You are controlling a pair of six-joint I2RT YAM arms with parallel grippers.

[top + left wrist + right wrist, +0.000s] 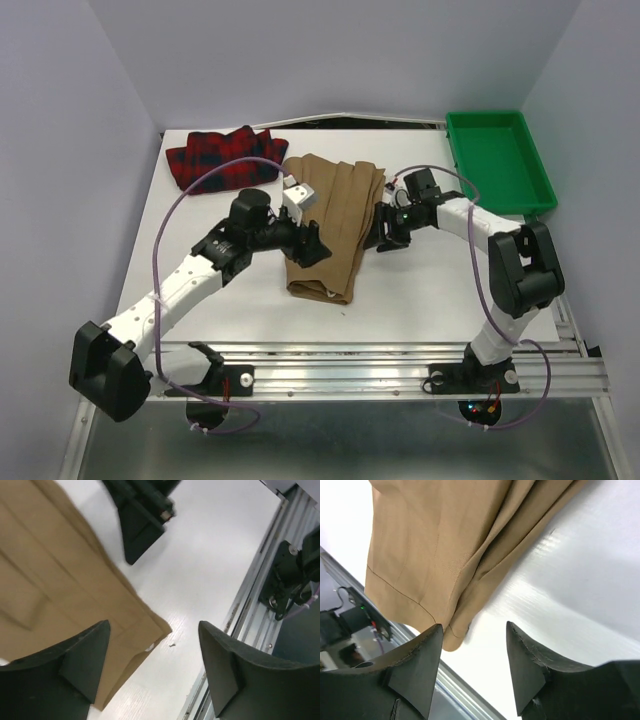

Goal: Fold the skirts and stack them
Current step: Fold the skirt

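On the middle of the table (420, 290), the tan skirt (335, 215) is laid as a long, narrow strip, folded lengthwise, with one end toward the far edge and the other toward the arms. The red plaid skirt (225, 160) is bunched in the far left corner, almost touching the strip, and the green tray (495, 160) is set at the far right.

The left gripper (312, 245) is held over the strip's left edge and the right gripper (385, 238) just beside its right edge. In both wrist views the fingers are spread wide and nothing is held between them; only cloth and bare table are seen in the gaps.

Several faults may be expected from here. If only the top layer were pinched, the lengthwise fold would probably be pulled open when the cloth is lifted. If the two ends were raised unevenly, the strip could be skewed or dragged across the table. The two grippers are placed close together across a narrow strip, so a collision could be caused by an inward move of either. When the skirts are stacked, the loose folds could be shaken out in transit.

How many layers lie in the strip cannot be counted. Part of its left edge is covered by the left gripper. Whether the red skirt is properly folded cannot be judged from above, and a small white patch beside the left arm cannot be identified.
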